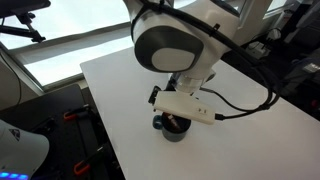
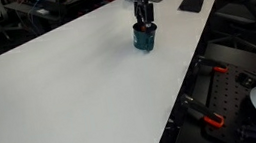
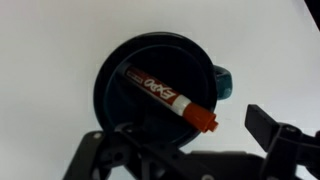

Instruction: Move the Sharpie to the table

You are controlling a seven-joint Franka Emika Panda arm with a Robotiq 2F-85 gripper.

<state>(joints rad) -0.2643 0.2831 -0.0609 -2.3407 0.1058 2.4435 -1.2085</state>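
The Sharpie (image 3: 165, 98), dark with white lettering and a red end, lies slanted in the dark round mug (image 3: 115, 85). Its red end pokes over the mug's rim towards the gripper. The mug stands on the white table (image 3: 60, 40) and shows in both exterior views (image 1: 170, 126) (image 2: 144, 40). My gripper (image 3: 180, 132) is open and hangs just above the mug, one finger on each side of the red end. It also shows in both exterior views (image 1: 172, 118) (image 2: 144, 24). The marker can be made out in the exterior views.
The table's edge (image 1: 100, 130) runs close to the mug on one side, with dark equipment and the floor below it. A dark keyboard-like object (image 2: 192, 2) lies at the far end of the table. A cable (image 1: 245, 105) trails from the wrist over the tabletop.
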